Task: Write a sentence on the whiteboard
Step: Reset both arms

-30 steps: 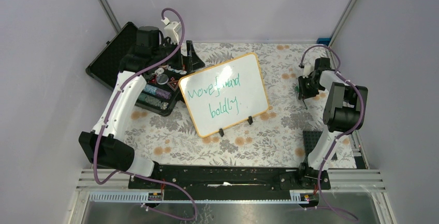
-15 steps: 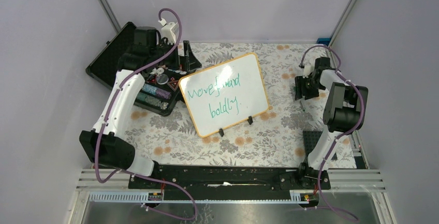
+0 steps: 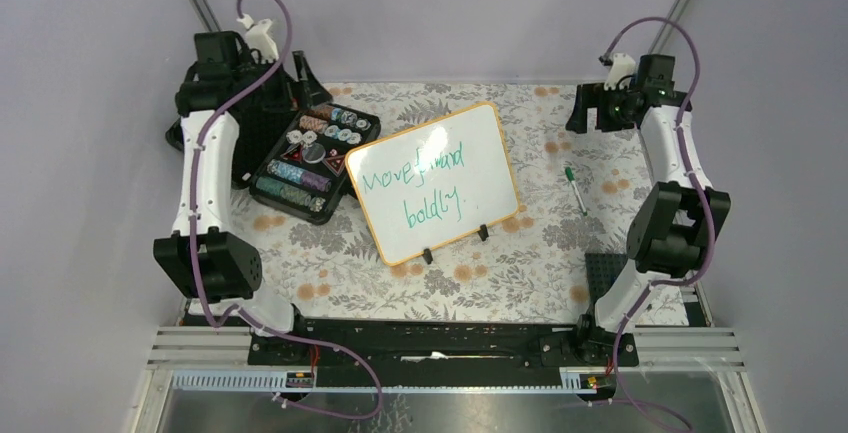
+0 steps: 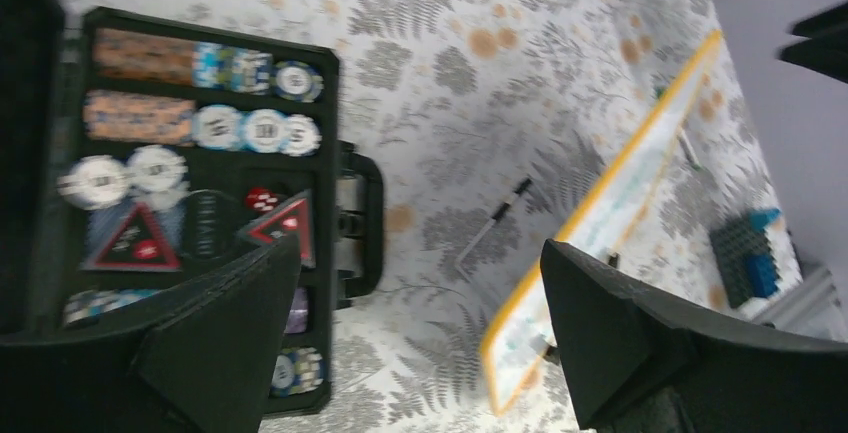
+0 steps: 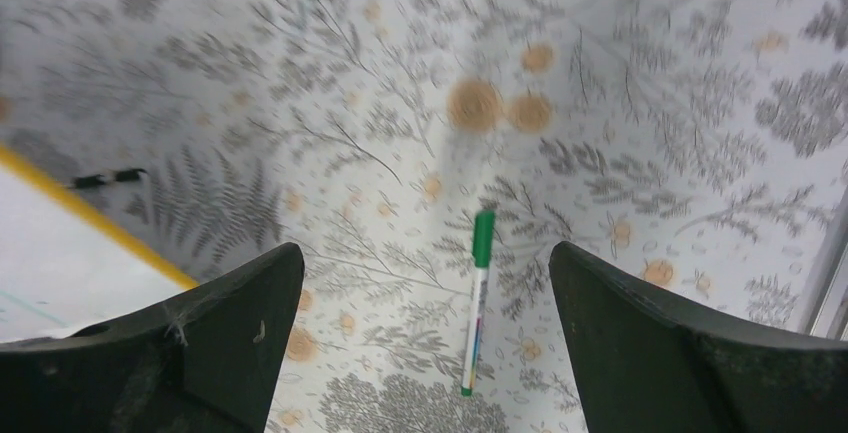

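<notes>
The whiteboard (image 3: 470,148) stands propped on its two black clip feet in the middle of the table. The sentence (image 3: 412,179) is on it in green, in two lines. A green-capped marker (image 3: 573,189) lies loose on the flowered cloth to the right of the board. It also shows in the right wrist view as the marker (image 5: 477,298), below my right gripper (image 5: 425,253), which is open, empty and well above the cloth. My left gripper (image 4: 420,253) hangs open and empty high over the back left, and the whiteboard (image 4: 620,203) appears at a slant on the right of its view.
An open black case (image 3: 240,178) of poker chips lies left of the board, with cloth between them. A black studded block (image 3: 605,273) sits at the front right, with a small blue piece (image 3: 625,78) at the back right corner. Grey walls close in on three sides.
My right gripper opened and let go of the marker, which now lies on the cloth; that arm rose toward the back. My left arm swung back to the far left, uncovering the case.
</notes>
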